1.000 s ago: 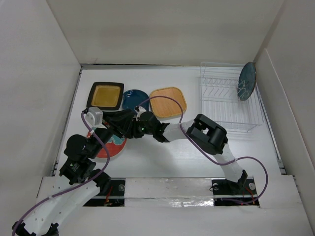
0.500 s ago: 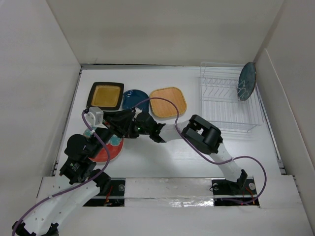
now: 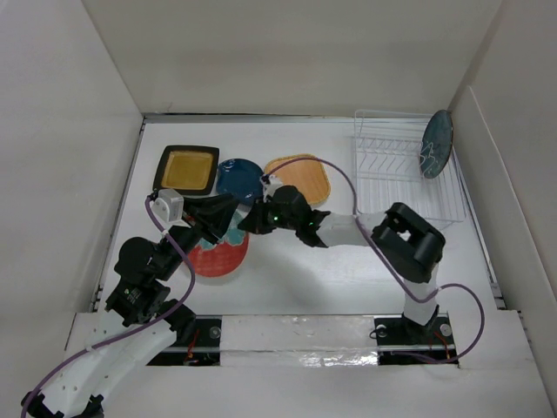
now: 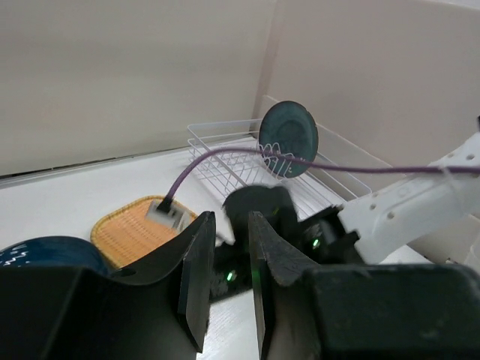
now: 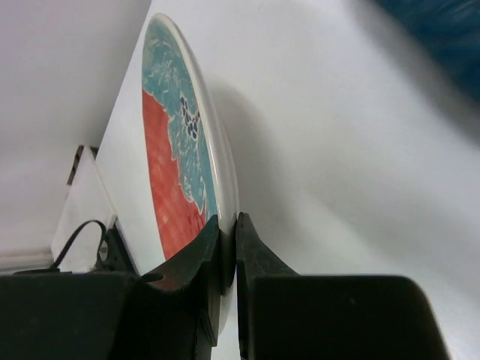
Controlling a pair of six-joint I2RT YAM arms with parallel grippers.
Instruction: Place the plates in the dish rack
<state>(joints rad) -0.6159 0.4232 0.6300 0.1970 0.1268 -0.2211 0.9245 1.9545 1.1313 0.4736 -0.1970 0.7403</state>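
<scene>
My right gripper [image 5: 229, 219] is shut on the rim of the round red-and-teal plate [image 5: 169, 150], which stands tilted off the table. From above, that plate [image 3: 218, 254] lies at front left with the right gripper [image 3: 244, 223] at its right edge. My left gripper [image 3: 213, 214] hovers just behind it, open with nothing between its fingers [image 4: 201, 255]. The dish rack [image 3: 405, 187] stands at back right with a dark teal plate [image 3: 436, 144] upright in its far end. The orange plate [image 3: 305, 178], dark blue plate [image 3: 235, 174] and black-rimmed yellow plate [image 3: 185, 168] lie flat along the back.
White walls close in the table on the left, back and right. A purple cable [image 3: 335, 174] loops from the right arm over the orange plate. The right arm's elbow [image 3: 409, 239] sits in front of the rack. In the left wrist view the rack [image 4: 217, 146] is ahead.
The right gripper has closed on the red-and-teal plate's rim and drawn back to the right, dragging and tipping the plate with it. The left arm has held still.
</scene>
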